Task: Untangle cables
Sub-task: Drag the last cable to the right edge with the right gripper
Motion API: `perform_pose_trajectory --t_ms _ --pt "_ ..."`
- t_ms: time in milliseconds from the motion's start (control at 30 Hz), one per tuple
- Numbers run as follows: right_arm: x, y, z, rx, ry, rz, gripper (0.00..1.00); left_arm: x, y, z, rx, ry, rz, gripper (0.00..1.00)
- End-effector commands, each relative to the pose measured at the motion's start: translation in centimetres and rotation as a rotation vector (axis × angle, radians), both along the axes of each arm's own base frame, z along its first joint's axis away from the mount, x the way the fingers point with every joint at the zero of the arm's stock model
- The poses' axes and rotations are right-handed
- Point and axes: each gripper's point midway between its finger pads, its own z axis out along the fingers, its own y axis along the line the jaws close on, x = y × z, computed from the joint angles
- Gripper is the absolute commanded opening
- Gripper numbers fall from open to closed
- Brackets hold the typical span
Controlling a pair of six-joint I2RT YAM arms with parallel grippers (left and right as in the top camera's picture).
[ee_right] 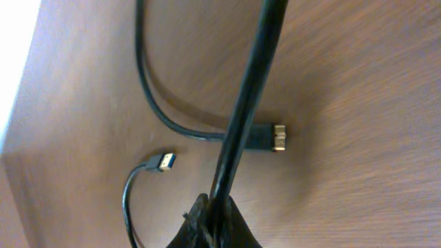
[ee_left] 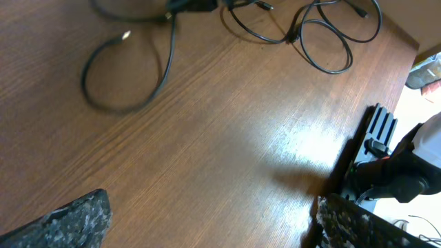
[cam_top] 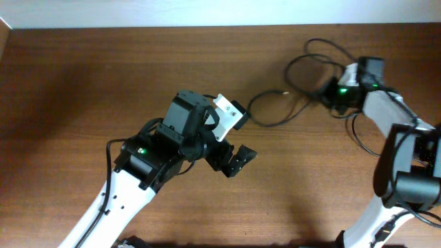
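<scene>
Those cables [cam_top: 275, 114] look thin, light, floppy, prob slippery; grab mid-run, not plugs [ee_right: 275, 136]. Right gripper [ee_right: 212, 222] pinched shut on one, left gripper [cam_top: 236, 136] gaping wide, empty

Overhead top-down; wrist views toward cables [ee_right: 249, 96]

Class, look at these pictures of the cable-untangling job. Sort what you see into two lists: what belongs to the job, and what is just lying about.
Belongs to the job:
black cables, with their plug ends
right gripper, shut on one of the cables
left gripper, open, holding nothing

Just lying about:
wooden table
blurred clutter past the table edge
</scene>
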Motion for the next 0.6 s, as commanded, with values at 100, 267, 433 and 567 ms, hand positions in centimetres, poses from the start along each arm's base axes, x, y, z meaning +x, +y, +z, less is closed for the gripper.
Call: perform_pose_trajectory --t_ms 100,267,433,567 --pt "-1.2 -14.5 0.7 0.074 0.002 -0.41 0.04 0.0 -0.2 0.5 -0.009 -0.008 0.001 0.99" --pt "-5.0 -23.3 0.7 0.074 -0.006 -0.61 0.04 0.0 -0.2 0.5 -0.009 -0.008 0.001 0.99" --pt "-8.2 -28.3 0.6 0.061 -0.006 -0.735 0.04 0.0 -0.2 0.5 -0.009 -0.008 0.001 0.99" --pt "-9.4 -30.1 0.5 0.047 -0.005 -0.784 0.04 0.0 -0.2 0.5 -0.009 -0.008 0.001 0.99"
